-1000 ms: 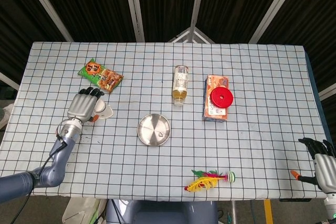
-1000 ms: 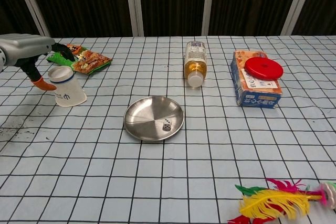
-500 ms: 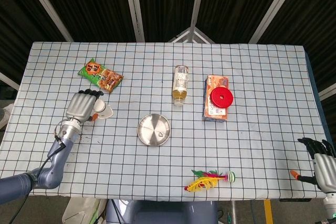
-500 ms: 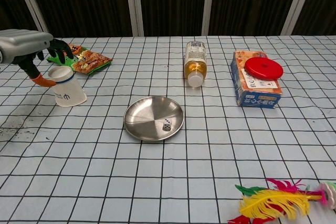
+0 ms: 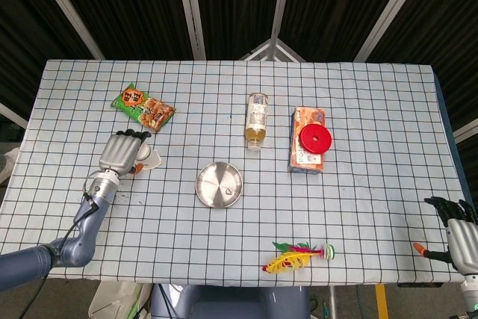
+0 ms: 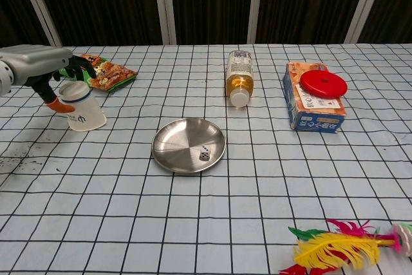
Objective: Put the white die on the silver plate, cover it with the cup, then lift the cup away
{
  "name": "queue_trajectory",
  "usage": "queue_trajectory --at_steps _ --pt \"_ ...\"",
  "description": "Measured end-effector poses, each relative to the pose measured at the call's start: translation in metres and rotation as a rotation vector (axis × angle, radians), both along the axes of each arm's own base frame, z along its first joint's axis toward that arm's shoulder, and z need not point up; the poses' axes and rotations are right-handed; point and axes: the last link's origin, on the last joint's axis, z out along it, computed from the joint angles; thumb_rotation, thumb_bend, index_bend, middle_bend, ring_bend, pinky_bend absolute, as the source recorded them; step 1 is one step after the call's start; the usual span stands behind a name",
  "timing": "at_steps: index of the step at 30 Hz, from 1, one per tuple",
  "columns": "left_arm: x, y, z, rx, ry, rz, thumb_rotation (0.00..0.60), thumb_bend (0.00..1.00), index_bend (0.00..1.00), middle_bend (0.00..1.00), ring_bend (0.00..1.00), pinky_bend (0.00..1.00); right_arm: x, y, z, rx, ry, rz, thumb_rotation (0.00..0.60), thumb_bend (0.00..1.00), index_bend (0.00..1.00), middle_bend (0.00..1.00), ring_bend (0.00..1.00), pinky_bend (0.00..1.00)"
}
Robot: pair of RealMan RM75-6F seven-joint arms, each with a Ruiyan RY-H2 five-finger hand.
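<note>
The white die (image 6: pixel 204 154) lies on the silver plate (image 6: pixel 175 143), right of the plate's middle. A white cup (image 6: pixel 81 107) with a blue band stands on the cloth at the left, well apart from the plate. My left hand (image 6: pixel 37 69) reaches over the cup from the left; its orange-tipped thumb sits against the cup's left side and its dark fingers curve behind the top, not closed on it. In the head view the left hand (image 5: pixel 119 153) covers part of the cup (image 5: pixel 151 159). My right hand (image 5: pixel 459 235) hangs off the table's near right corner, fingers spread and empty.
A snack packet (image 6: pixel 103 73) lies behind the cup. A bottle of amber drink (image 6: pixel 239 78) lies on its side behind the plate. An orange box with a red disc (image 6: pixel 315 98) on it is at the right. A feathered shuttlecock (image 6: pixel 338 249) rests near the front edge.
My left hand has shifted a little to the right and lower, closer over the cup. The cup, die and plate have not moved, nor has the right hand.
</note>
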Motion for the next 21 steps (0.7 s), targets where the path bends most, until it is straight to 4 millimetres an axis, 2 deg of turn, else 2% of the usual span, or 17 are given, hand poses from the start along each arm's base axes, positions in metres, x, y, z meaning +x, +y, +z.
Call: queue_trajectory --at_steps 10,21 --pt "0.0 -0.001 0.005 0.017 0.003 -0.015 0.6 0.42 0.38 0.41 0.23 0.27 0.0 0.0 -0.001 0.009 -0.001 -0.002 0.6 0.1 0.21 0.19 0.15 0.0" --pt "-0.009 -0.002 0.009 0.013 0.054 0.007 0.6 0.42 0.4 0.37 0.23 0.25 -0.001 0.001 -0.002 0.018 0.002 -0.013 0.6 0.1 0.21 0.19 0.15 0.0"
